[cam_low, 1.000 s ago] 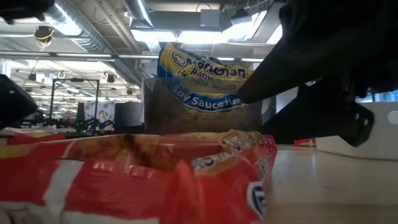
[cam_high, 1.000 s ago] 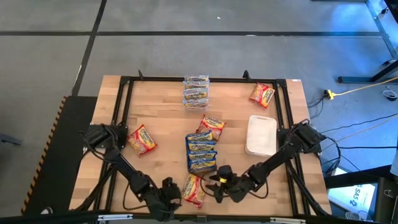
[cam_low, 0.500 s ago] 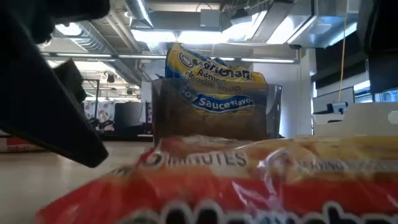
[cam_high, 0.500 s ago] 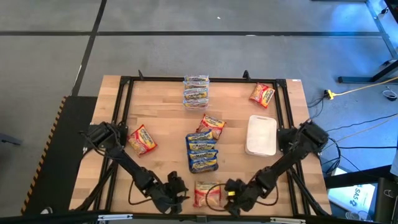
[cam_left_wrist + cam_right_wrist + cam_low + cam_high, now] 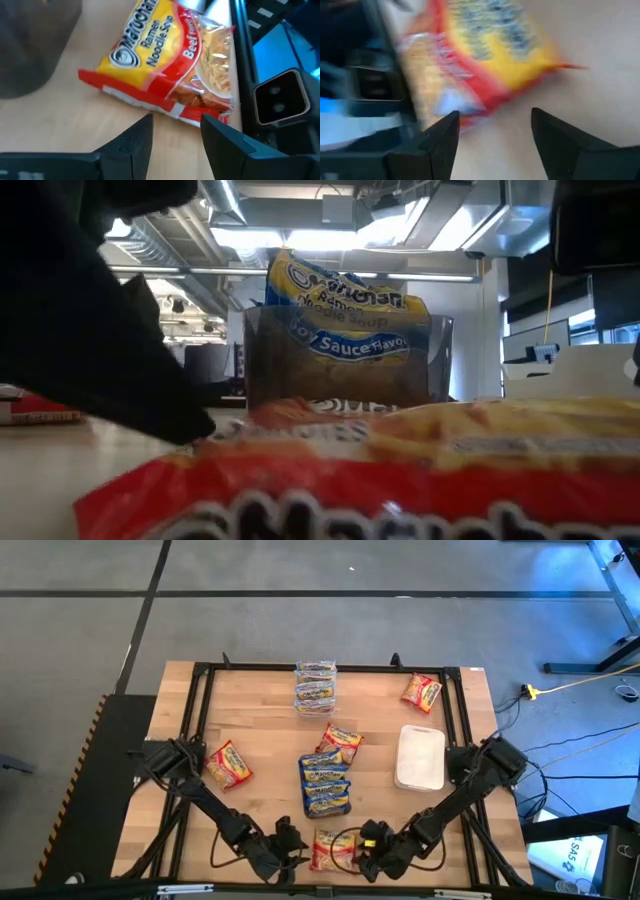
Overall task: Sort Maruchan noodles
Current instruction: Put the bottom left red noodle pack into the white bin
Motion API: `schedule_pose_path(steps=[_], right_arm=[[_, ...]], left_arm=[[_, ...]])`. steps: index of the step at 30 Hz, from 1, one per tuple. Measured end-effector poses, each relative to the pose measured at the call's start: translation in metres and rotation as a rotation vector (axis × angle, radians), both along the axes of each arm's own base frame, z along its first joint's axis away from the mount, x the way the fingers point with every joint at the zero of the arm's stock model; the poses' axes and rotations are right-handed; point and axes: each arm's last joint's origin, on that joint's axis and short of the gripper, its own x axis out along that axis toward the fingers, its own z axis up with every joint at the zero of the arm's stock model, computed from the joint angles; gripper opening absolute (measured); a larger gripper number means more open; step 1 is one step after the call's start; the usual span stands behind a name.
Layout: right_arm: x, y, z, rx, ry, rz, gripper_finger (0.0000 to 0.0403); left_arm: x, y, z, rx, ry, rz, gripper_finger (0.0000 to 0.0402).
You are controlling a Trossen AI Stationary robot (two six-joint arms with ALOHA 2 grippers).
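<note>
Both sets of my fingers stand apart and empty, the left gripper (image 5: 290,845) on one side and the right gripper (image 5: 365,843) on the other of a red-banded beef packet (image 5: 333,850) lying flat on the worktop (image 5: 260,730) between them. I judge they flank it so one can take it for sorting. It lies close to the near frame rail (image 5: 240,65), so room there is tight, while bare wood opens ahead toward the blue-banded stack (image 5: 325,785).

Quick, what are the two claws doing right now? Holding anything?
Left claw: open, empty, beside the red packet.
Right claw: open, empty, on that packet's other side.
</note>
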Motion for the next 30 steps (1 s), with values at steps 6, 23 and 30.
schedule_pose_path(steps=[6,23,30], right_arm=[[0.009,0.008,-0.006,0.055,-0.096,-0.009,0.0225],[0.027,0.006,-0.022,-0.009,-0.313,-0.155,0.0225],[0.03,0.011,-0.017,-0.062,-0.379,-0.054,0.0225]], left_arm=[[0.005,0.004,-0.01,0.0,0.03,-0.007,0.016],[0.014,0.007,-0.01,-0.004,-0.001,-0.073,0.016],[0.016,0.003,-0.004,-0.002,-0.08,-0.107,0.016]])
